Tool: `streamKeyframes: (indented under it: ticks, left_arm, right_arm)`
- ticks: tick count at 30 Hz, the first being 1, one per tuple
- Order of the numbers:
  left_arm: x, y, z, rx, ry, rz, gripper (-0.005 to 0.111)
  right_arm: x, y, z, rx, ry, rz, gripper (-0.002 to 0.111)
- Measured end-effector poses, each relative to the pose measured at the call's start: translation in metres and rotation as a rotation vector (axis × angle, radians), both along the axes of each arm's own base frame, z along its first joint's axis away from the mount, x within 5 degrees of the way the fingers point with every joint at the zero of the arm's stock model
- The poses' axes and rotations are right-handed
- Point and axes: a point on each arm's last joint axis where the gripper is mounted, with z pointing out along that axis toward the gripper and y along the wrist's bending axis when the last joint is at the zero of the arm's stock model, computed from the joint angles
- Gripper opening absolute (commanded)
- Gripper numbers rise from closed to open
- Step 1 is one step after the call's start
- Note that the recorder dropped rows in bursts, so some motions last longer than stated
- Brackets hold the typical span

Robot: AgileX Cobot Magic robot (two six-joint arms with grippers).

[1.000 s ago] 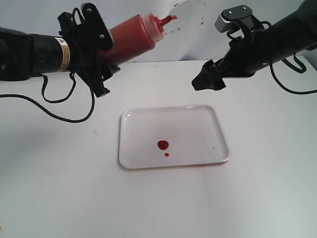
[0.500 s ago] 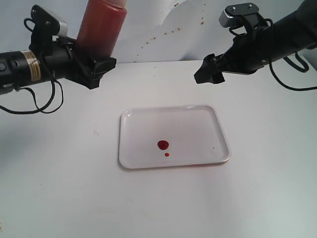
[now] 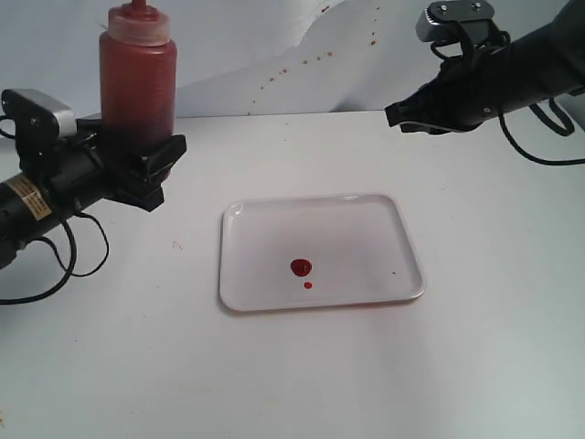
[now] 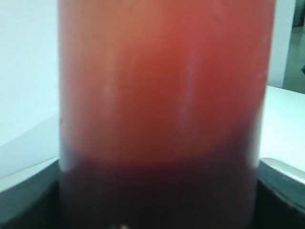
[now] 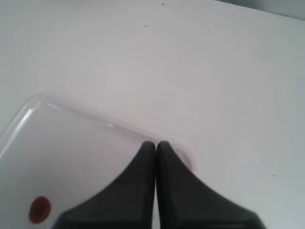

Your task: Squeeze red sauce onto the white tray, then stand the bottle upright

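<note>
Exterior view: the white tray [image 3: 366, 219] lies well apart from the left gripper [image 3: 144, 172] and near the right gripper [image 3: 397, 116], whose fingers are pressed together and empty. The bottle [image 3: 137, 91] is upright, its lower part pinched between the left fingers. The red sauce [image 3: 301, 267], a blob and a drop, sits on the tray, apart from all fingertips.

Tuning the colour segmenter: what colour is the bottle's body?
The bottle is translucent red-orange above and darker red below; this shows best in the left wrist view.
</note>
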Motion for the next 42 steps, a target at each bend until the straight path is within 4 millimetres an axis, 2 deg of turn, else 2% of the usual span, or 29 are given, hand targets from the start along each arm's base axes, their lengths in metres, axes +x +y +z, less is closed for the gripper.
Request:
streamKeyframes:
  ticks: [6,13,17,21,29,38,42]
  left_arm:
    - [-0.013,0.014,-0.014,-0.003,0.028,0.145,0.0]
    - [-0.023,0.04,-0.022,-0.016,0.052,0.233,0.0]
    - [-0.029,0.048,-0.039,0.009,0.104,0.252,0.0]
    - [-0.031,0.048,-0.057,0.074,0.142,0.234,0.0]
    - [-0.017,0.047,-0.095,0.099,0.223,0.219,0.0]
    - [0.001,0.045,-0.094,0.146,0.145,0.18,0.0]
    - [0.003,0.043,-0.104,0.155,0.161,0.149,0.0]
  right_arm:
    - [-0.022,-0.018,-0.008,-0.072,-0.117,-0.136,0.0]
    - [-0.051,-0.032,-0.012,-0.156,-0.199,-0.176,0.0]
    - [-0.062,-0.038,-0.016,-0.178,-0.239,-0.216,0.0]
    - [-0.069,-0.042,-0.016,-0.188,-0.268,-0.241,0.0]
    - [-0.074,-0.045,-0.023,-0.202,-0.274,-0.261,0.0]
    - [-0.074,-0.046,-0.022,-0.201,-0.285,-0.271,0.0]
    - [-0.074,-0.046,-0.022,-0.19,-0.281,-0.281,0.0]
